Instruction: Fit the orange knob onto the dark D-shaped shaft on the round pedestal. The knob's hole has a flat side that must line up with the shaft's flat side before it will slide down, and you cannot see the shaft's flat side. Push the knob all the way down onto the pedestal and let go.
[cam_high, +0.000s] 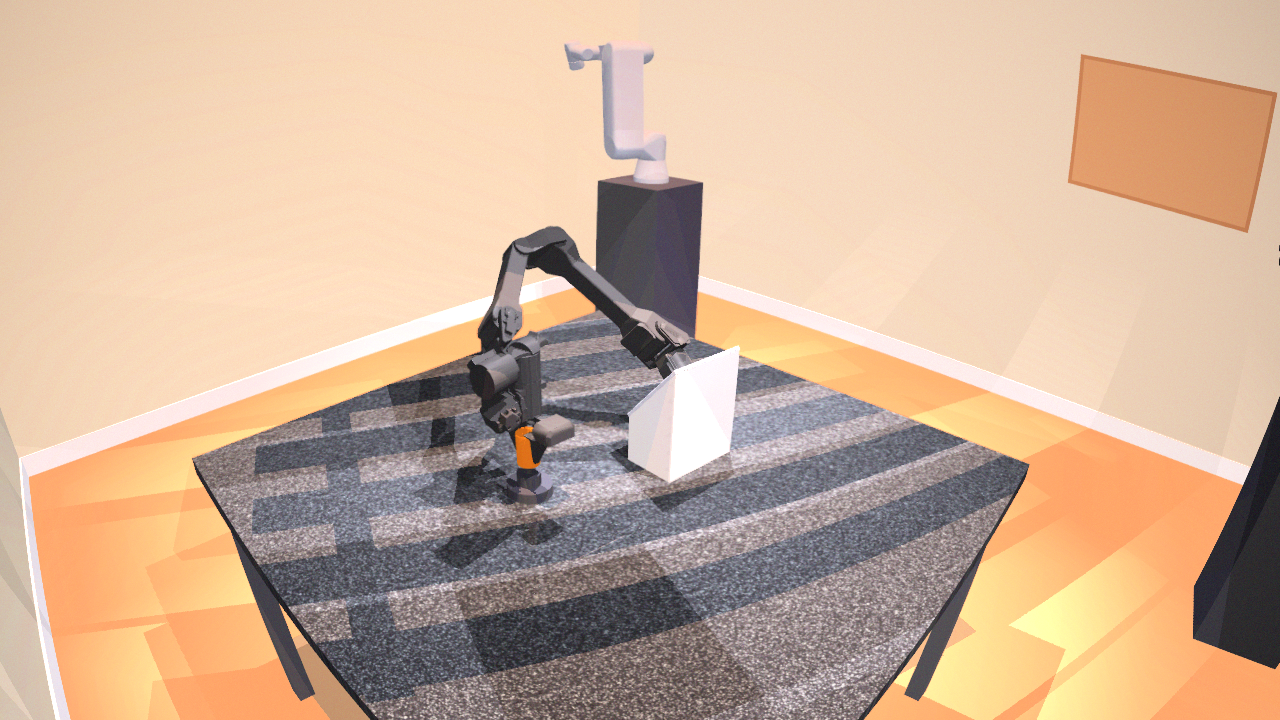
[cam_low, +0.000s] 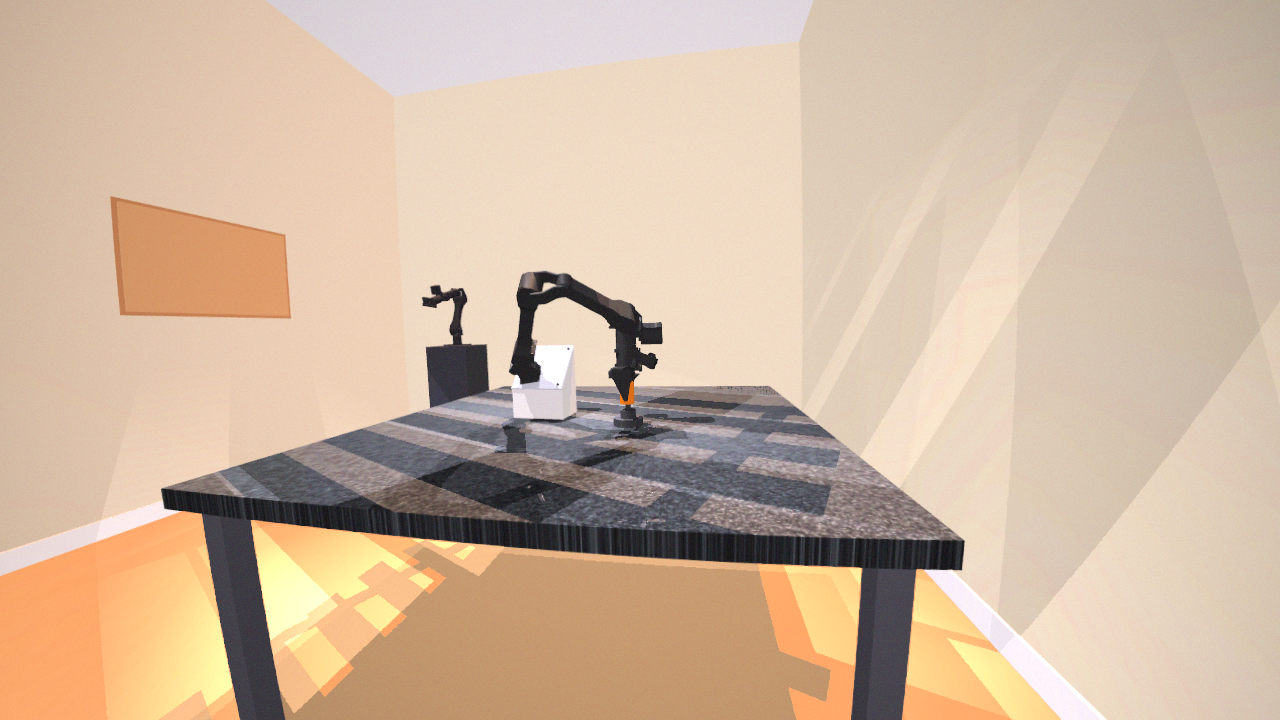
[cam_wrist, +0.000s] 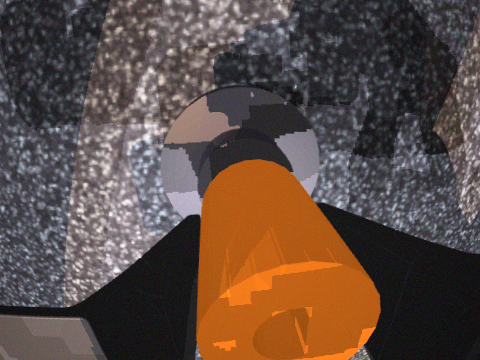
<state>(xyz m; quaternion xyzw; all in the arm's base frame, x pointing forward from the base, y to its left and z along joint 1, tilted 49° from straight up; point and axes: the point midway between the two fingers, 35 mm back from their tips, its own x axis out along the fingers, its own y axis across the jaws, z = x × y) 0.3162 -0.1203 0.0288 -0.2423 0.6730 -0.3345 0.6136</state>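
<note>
The orange knob is upright between the fingers of my gripper, which is shut on it. The dark round pedestal stands on the table directly below the knob. The knob's lower end is just above the pedestal's raised collar, with a small gap in the exterior view. The knob hides the shaft in the wrist view, so I cannot tell how far the shaft is in the hole. A D-shaped hole shows in the knob's near face.
A white box with a sloped top stands beside the arm's base, to the right of the pedestal in the top view. The striped table carries everything. Another arm stands on a dark plinth behind the table.
</note>
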